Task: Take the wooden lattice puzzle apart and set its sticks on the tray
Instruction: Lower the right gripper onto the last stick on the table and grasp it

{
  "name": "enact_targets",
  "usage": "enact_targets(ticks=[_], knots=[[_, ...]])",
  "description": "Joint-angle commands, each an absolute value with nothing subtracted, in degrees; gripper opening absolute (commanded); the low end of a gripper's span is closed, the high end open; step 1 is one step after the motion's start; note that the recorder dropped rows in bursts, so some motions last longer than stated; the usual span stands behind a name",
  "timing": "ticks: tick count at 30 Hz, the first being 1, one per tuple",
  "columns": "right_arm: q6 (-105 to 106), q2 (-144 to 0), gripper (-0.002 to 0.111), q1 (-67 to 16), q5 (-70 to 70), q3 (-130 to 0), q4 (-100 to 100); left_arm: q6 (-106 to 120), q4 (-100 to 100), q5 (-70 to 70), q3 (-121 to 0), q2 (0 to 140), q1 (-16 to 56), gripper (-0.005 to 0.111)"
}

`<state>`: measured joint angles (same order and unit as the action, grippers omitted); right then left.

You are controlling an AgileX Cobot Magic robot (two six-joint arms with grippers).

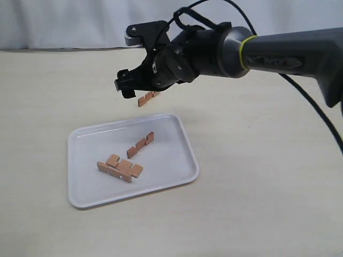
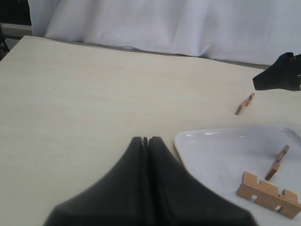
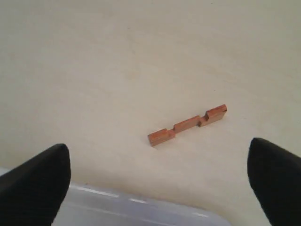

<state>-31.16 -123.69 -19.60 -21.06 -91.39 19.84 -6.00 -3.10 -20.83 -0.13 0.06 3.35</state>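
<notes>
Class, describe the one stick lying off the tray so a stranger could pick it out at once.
Find the white tray on the table. Just past its far rim, below the right gripper with jaws open, lies a notched stick. It alone rests on bare table; the other sticks are in the tray.

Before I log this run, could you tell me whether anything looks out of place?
A stray stick lies on the table just beyond the tray, not in it, below the open right gripper. On the tray, a loose stick lies beside other sticks that look already separated.
</notes>
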Motion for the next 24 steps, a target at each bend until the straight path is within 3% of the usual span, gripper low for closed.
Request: enact_targets(ticks=[1, 16, 19, 24], knots=[[-44.65, -127.88, 0.095, -18.72, -19.87, -94.11, 28.79, -6.15, -3.45, -20.28, 0.00, 0.00, 3.40, 0.000], [-50.27, -137.09, 0.085, -20.16, -25.45, -103.99, 29.65, -6.15, -3.45, -20.28, 0.00, 0.00, 3.40, 0.000], [-51.21, -137.09, 0.069, -20.16, -25.00, -103.99, 29.65, -6.15, -3.45, -20.28, 0.00, 0.00, 3.40, 0.000], [-53.83, -137.59, 0.053, -20.16, -24.47, -103.99, 29.65, -6.15, -3.45, -20.28, 0.00, 0.00, 3.40, 0.000]])
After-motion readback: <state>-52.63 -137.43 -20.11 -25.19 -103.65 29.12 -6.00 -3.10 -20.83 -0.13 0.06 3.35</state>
